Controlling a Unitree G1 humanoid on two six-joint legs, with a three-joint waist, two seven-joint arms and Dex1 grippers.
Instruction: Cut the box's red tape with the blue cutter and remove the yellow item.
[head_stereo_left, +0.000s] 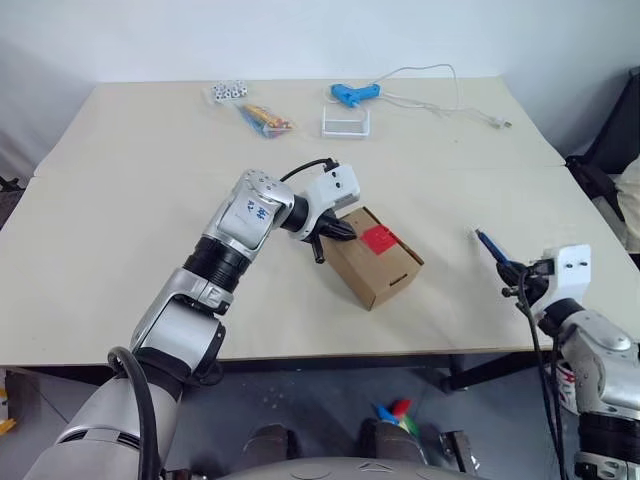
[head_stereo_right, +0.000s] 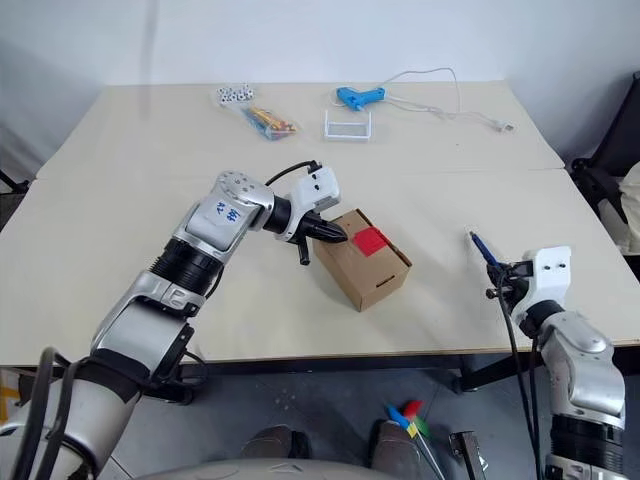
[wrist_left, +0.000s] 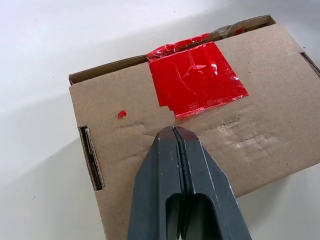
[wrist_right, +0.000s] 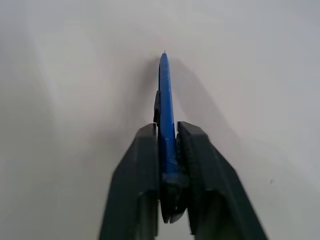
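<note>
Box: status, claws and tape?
Left claw shut, pressing box top. Right claw holds cutter, off to the side. Tape on, flaps closed. Nothing between.

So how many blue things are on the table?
2. A light blue glue gun lies at the far edge with its white cord, and the dark blue cutter sits between the right gripper's fingers near the table's right side. Smaller ones may be hidden.
</note>
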